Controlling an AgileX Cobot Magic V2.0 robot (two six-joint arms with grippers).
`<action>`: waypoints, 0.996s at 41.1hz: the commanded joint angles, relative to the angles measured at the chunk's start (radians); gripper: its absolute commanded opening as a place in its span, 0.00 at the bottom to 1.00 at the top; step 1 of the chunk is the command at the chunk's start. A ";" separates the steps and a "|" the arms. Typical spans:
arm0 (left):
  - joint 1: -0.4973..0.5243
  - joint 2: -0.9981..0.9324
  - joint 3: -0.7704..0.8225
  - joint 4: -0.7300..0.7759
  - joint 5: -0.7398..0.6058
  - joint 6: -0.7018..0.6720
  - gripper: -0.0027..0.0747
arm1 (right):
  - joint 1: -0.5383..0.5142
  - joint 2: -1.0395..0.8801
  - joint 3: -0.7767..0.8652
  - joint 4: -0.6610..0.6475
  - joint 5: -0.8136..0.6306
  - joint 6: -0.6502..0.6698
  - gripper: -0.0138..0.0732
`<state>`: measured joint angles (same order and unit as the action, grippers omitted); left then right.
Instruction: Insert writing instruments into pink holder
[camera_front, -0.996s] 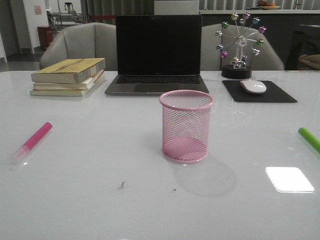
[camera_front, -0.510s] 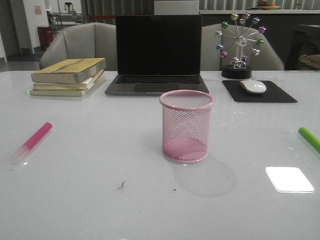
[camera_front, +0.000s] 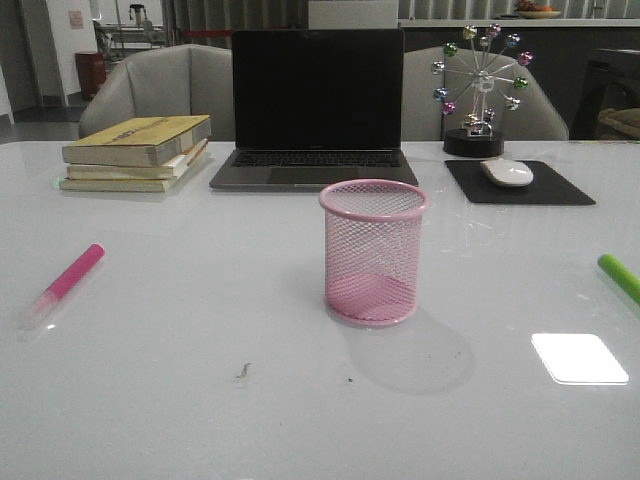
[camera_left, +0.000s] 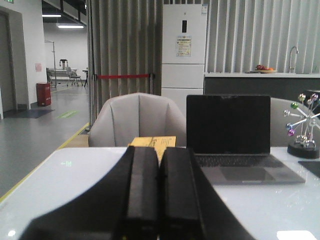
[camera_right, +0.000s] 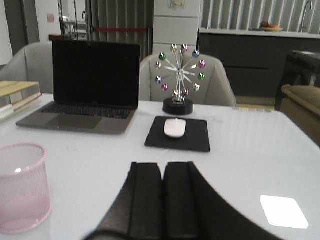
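The pink holder (camera_front: 373, 252) stands upright and empty in the middle of the white table (camera_front: 180, 400); it also shows at the edge of the right wrist view as the holder (camera_right: 22, 186). A magenta-pink marker (camera_front: 65, 282) with a pale cap lies flat at the table's left. A green marker (camera_front: 620, 277) lies at the far right edge, partly cut off. Neither gripper shows in the front view. My left gripper (camera_left: 159, 150) is shut with nothing between its fingers. My right gripper (camera_right: 163, 166) is likewise shut and empty, off to the right of the holder.
A dark laptop (camera_front: 316, 108) stands open behind the holder. Stacked books (camera_front: 137, 152) lie at the back left. A white mouse (camera_front: 506, 172) rests on a black pad (camera_front: 520, 185) at the back right, beside a ball-wheel ornament (camera_front: 478, 90). Grey chairs stand behind the table.
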<state>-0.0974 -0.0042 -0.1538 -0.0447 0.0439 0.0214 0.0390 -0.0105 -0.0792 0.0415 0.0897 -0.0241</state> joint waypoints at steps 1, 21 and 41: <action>-0.002 0.011 -0.162 -0.013 0.025 -0.003 0.15 | -0.007 -0.010 -0.142 -0.012 -0.025 -0.002 0.22; -0.002 0.427 -0.640 -0.013 0.535 -0.003 0.15 | -0.007 0.363 -0.618 0.015 0.384 -0.002 0.22; -0.002 0.700 -0.601 -0.007 0.659 -0.003 0.16 | -0.007 0.691 -0.549 0.040 0.520 -0.002 0.23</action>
<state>-0.0974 0.6595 -0.7364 -0.0477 0.7681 0.0214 0.0390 0.6256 -0.6038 0.0785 0.6664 -0.0241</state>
